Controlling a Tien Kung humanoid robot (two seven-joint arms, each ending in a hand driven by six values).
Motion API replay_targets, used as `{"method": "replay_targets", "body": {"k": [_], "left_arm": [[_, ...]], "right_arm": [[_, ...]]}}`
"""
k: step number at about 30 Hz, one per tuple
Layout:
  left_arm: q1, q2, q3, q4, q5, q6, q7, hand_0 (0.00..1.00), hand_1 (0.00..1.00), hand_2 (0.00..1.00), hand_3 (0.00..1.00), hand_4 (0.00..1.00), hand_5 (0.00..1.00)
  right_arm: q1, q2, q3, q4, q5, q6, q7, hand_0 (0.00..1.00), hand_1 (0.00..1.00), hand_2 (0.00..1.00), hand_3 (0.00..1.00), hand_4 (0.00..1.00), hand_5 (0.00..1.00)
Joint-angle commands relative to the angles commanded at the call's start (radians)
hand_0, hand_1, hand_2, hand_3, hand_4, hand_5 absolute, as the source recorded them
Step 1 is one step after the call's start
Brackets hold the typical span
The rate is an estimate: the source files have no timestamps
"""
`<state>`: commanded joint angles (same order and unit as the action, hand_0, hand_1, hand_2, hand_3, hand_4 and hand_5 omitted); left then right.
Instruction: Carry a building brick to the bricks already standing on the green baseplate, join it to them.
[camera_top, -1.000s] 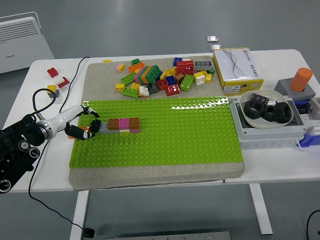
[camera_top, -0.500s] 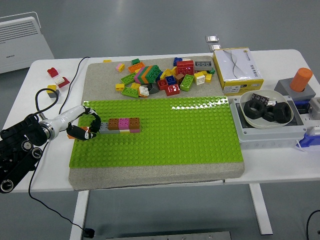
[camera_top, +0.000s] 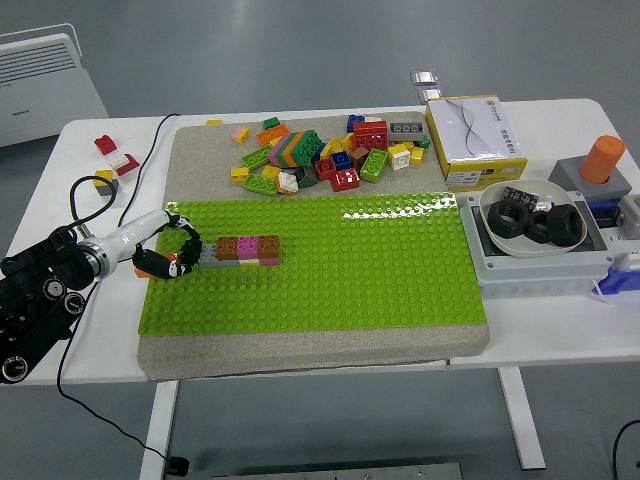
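Note:
A short row of bricks (camera_top: 248, 249) stands on the left part of the green baseplate (camera_top: 360, 275): grey, brown, pink, then brown. The grey brick (camera_top: 206, 256) is the row's left end and touches the brown one. My left hand (camera_top: 185, 256) reaches in from the left edge with a white wrist. Its forefinger and thumb curl into a ring at the grey brick's left end. The right hand is out of view.
A heap of loose coloured bricks (camera_top: 320, 152) lies on the grey mat behind the baseplate. A few stray bricks (camera_top: 112, 150) and a black cable (camera_top: 85, 200) lie far left. A yellow-white box (camera_top: 475, 137), a grey tray holding a bowl of black rings (camera_top: 535, 222) and an orange cylinder (camera_top: 603, 158) stand right.
The left forefinger has curled from stretched-out into a ring at the grey brick's end. The row of bricks has not moved.

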<state>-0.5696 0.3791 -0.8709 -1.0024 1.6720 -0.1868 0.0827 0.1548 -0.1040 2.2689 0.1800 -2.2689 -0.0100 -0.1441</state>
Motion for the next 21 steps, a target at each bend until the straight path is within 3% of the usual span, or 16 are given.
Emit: {"method": "replay_targets", "body": {"k": [19, 21], "left_arm": [[-0.016, -0.018, 0.000, 0.037, -0.016, 0.002, 0.005, 0.946, 0.960, 0.952, 0.645, 0.809, 0.002], [-0.016, -0.019, 0.000, 0.040, -0.019, 0.003, 0.004, 0.946, 0.958, 0.946, 0.595, 0.752, 0.002]], "right_arm": [[0.000, -0.002, 0.000, 0.000, 0.000, 0.000, 0.003, 0.665, 0.624, 0.616, 0.706, 0.732, 0.955], [0.000, -0.002, 0.000, 0.000, 0.000, 0.000, 0.003, 0.668, 0.624, 0.616, 0.705, 0.734, 0.955]]}}
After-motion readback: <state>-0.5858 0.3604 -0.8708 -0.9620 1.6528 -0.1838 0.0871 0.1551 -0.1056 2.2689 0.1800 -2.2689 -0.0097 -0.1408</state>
